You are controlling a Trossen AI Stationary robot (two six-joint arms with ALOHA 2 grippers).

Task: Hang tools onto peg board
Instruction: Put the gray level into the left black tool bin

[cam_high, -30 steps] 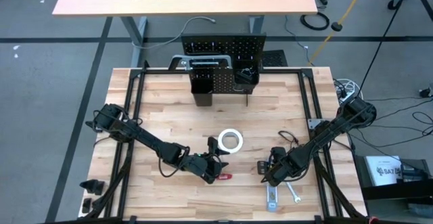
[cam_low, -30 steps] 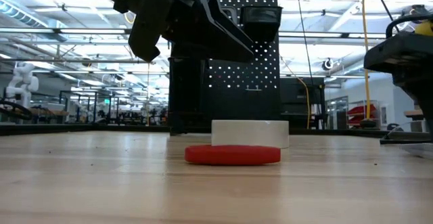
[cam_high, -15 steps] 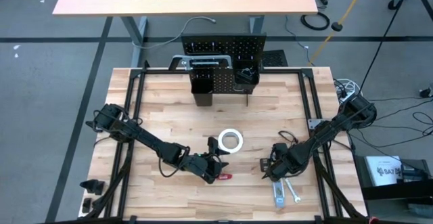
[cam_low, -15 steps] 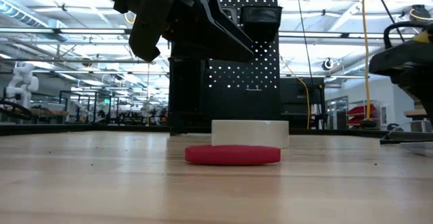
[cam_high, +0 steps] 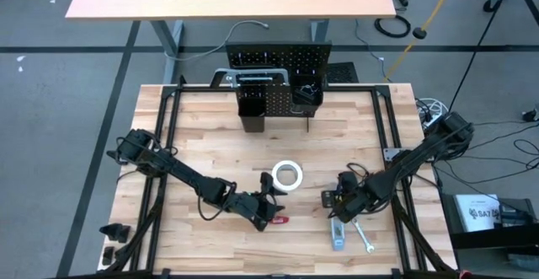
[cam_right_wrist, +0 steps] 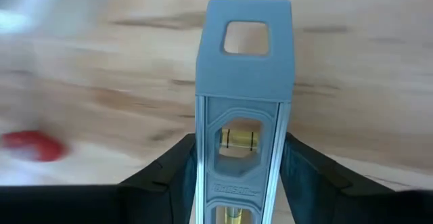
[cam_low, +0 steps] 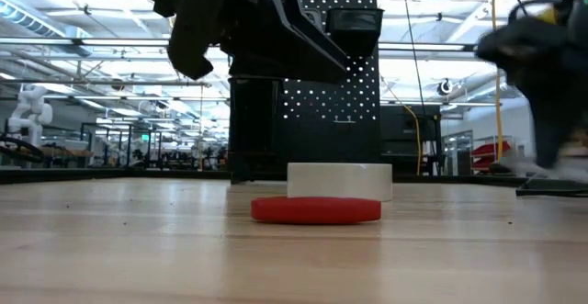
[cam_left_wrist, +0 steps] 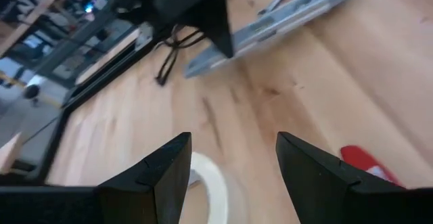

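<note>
My right gripper (cam_high: 341,210) is shut on the silver level (cam_high: 338,235) at the near right of the table, and the level's end with the hang hole (cam_right_wrist: 247,38) points forward past the fingers. My left gripper (cam_high: 271,196) is open and empty above the table, between the white tape roll (cam_high: 286,175) and the red-handled tool (cam_high: 278,220), which both lie flat. A small wrench (cam_high: 365,239) lies beside the level. The black peg board (cam_high: 278,64) stands upright at the far edge. My right gripper pinches the level's two long sides (cam_right_wrist: 203,158) between its two fingers, back from the hole end. The fingers lie along the level. Whether the level is clear of the table, I cannot tell.
Two black bins (cam_high: 253,110) hang on the peg board's front. Black frame rails (cam_high: 164,144) run along the table's left and right sides. Bare wood lies between the tape roll and the peg board.
My right gripper has moved with the level a little toward the table's far edge and left, and the level has swung about with it. It shows blurred in the low view. My left gripper has kept still.
</note>
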